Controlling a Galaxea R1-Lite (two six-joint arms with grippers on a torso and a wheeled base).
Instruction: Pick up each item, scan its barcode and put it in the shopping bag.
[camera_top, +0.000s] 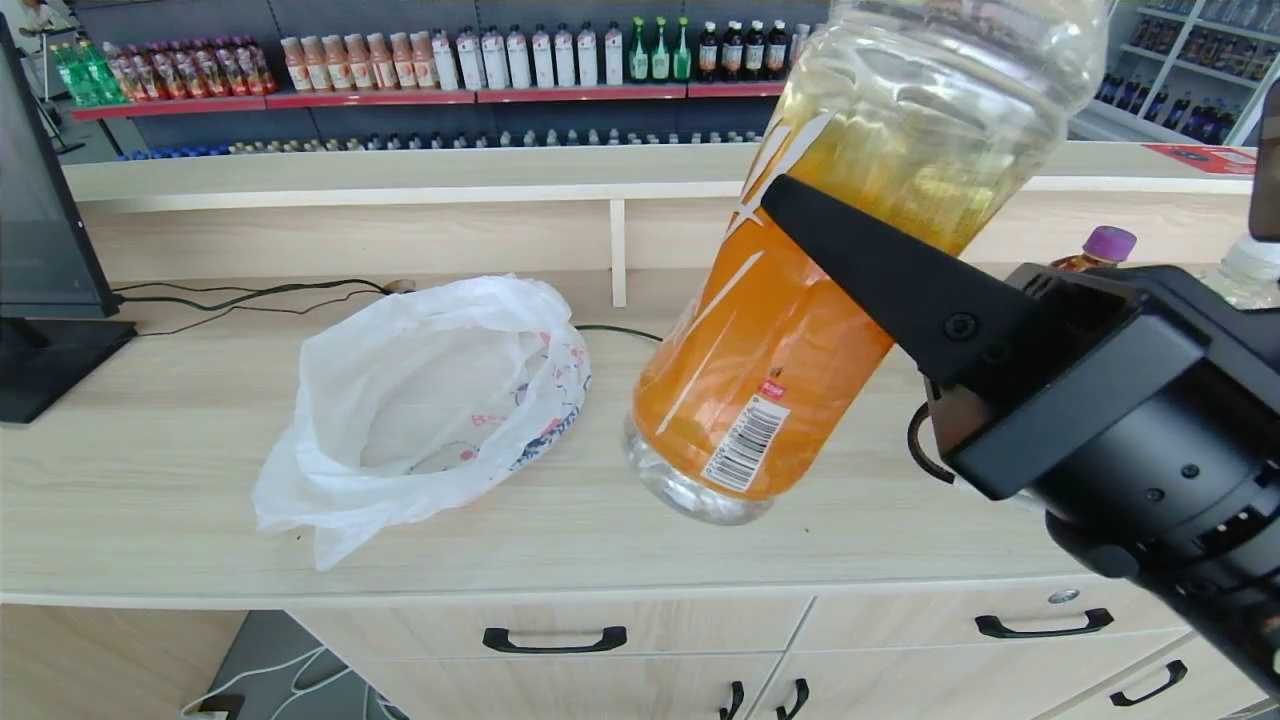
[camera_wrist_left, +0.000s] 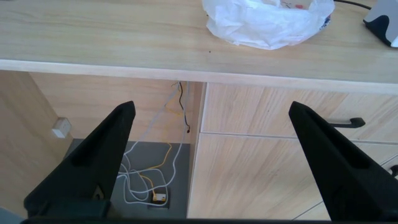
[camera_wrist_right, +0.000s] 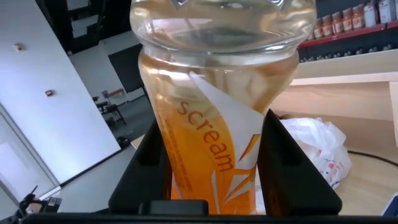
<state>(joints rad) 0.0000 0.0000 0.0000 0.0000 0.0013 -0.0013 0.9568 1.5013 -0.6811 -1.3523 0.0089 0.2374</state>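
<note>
A large bottle of orange drink (camera_top: 770, 360) hangs tilted above the counter, close to the head camera, its barcode (camera_top: 745, 442) facing that camera near the base. My right gripper (camera_top: 800, 215) is shut on its upper body; in the right wrist view the bottle (camera_wrist_right: 211, 93) stands between the two black fingers of that gripper (camera_wrist_right: 217, 155). The white plastic shopping bag (camera_top: 430, 400) lies open on the counter to the bottle's left. My left gripper (camera_wrist_left: 211, 112) is open and holds nothing, low in front of the counter's edge, with the bag (camera_wrist_left: 267, 22) beyond it.
A dark monitor (camera_top: 40, 230) stands at the counter's far left, with cables (camera_top: 250, 292) running behind the bag. A purple-capped bottle (camera_top: 1105, 245) and a white-capped one (camera_top: 1250, 265) stand at the back right. Drawers with black handles (camera_top: 555, 640) sit below the counter (camera_top: 150, 480).
</note>
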